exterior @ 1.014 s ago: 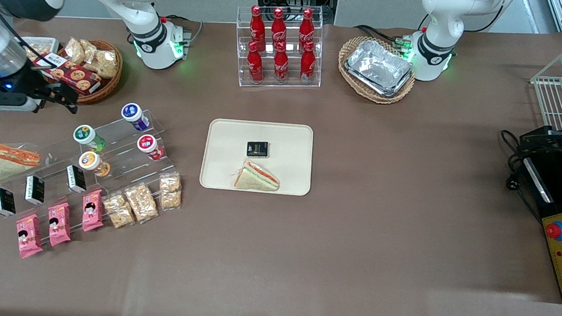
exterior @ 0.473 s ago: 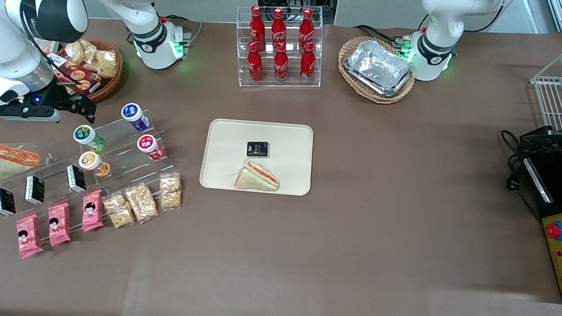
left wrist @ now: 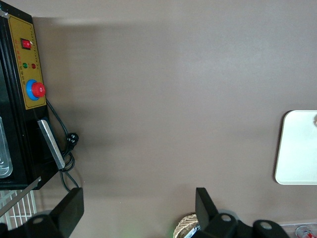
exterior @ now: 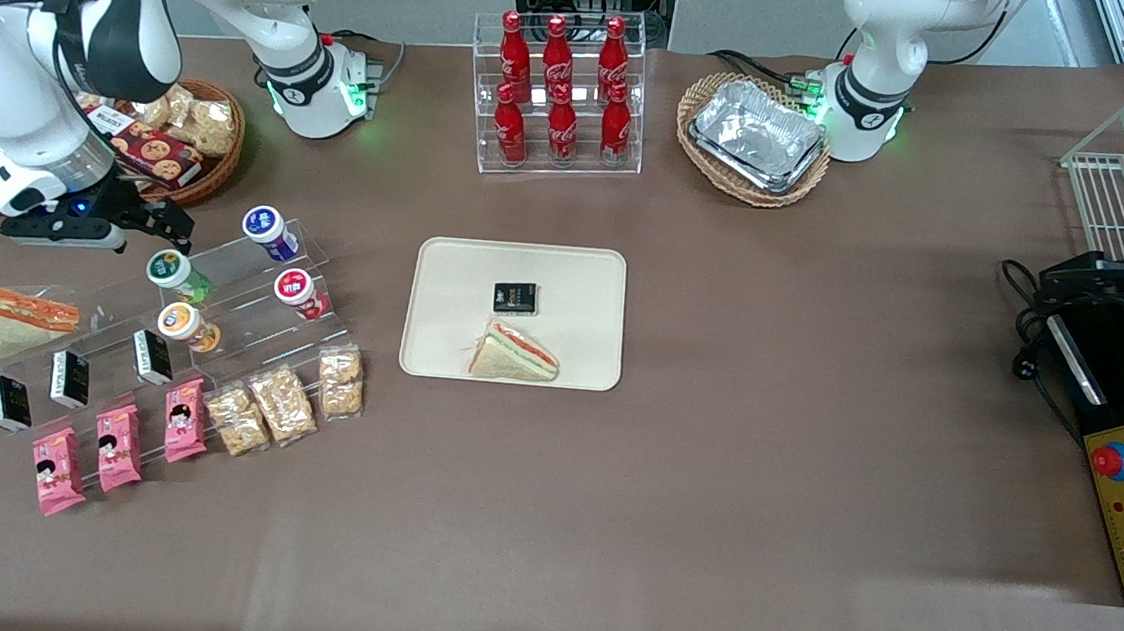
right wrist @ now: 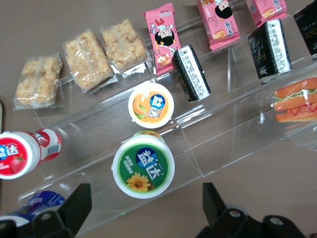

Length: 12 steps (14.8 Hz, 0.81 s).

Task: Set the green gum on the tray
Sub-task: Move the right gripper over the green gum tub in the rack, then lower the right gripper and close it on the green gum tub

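Observation:
The green gum (exterior: 174, 273) lies on a clear stepped acrylic rack (exterior: 222, 299), its white lid with a green label facing up. It fills the right wrist view (right wrist: 143, 168) just ahead of my fingers. My gripper (exterior: 171, 221) hangs open and empty well above it, a little farther from the front camera, fingers (right wrist: 74, 206) spread wide. The cream tray (exterior: 445, 276) lies at the table's middle and holds a small black packet (exterior: 514, 298) and a wrapped sandwich (exterior: 515, 353).
The rack also carries orange gum (exterior: 184, 324), red gum (exterior: 299, 292), blue gum (exterior: 268, 230), black packets (exterior: 153, 356) and a sandwich (exterior: 20, 321). Pink snack packs (exterior: 115, 446) and rice-crisp bags (exterior: 282, 404) lie nearer the camera. A snack basket (exterior: 180, 140) stands close to the arm.
My gripper has moved toward the rack from the table's edge and is still high above the green gum. Nothing on the rack or tray has moved.

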Each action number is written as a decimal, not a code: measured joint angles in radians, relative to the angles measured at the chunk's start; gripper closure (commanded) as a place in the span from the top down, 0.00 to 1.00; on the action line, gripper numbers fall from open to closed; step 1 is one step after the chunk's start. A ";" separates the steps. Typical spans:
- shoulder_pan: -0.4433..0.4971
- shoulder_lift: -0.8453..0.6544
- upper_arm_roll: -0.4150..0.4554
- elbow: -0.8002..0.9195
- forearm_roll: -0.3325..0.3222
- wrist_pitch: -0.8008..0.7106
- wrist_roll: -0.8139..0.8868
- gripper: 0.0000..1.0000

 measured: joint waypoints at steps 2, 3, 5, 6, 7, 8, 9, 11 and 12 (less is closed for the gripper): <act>0.000 0.000 -0.001 -0.031 0.000 0.038 -0.001 1.00; 0.000 0.000 0.000 -0.040 0.000 0.048 -0.001 1.00; 0.000 0.000 -0.001 -0.049 0.000 0.059 -0.001 1.00; 0.000 0.001 -0.001 -0.051 0.000 0.066 -0.001 1.00; 0.000 0.003 -0.001 -0.053 0.000 0.073 -0.001 1.00; 0.000 0.007 -0.001 -0.055 0.000 0.085 -0.001 1.00; 0.000 0.015 -0.001 -0.056 0.000 0.100 -0.001 1.00; 0.000 0.035 -0.001 -0.057 0.000 0.122 -0.001 1.00; 0.000 0.044 -0.001 -0.057 0.000 0.130 -0.001 1.00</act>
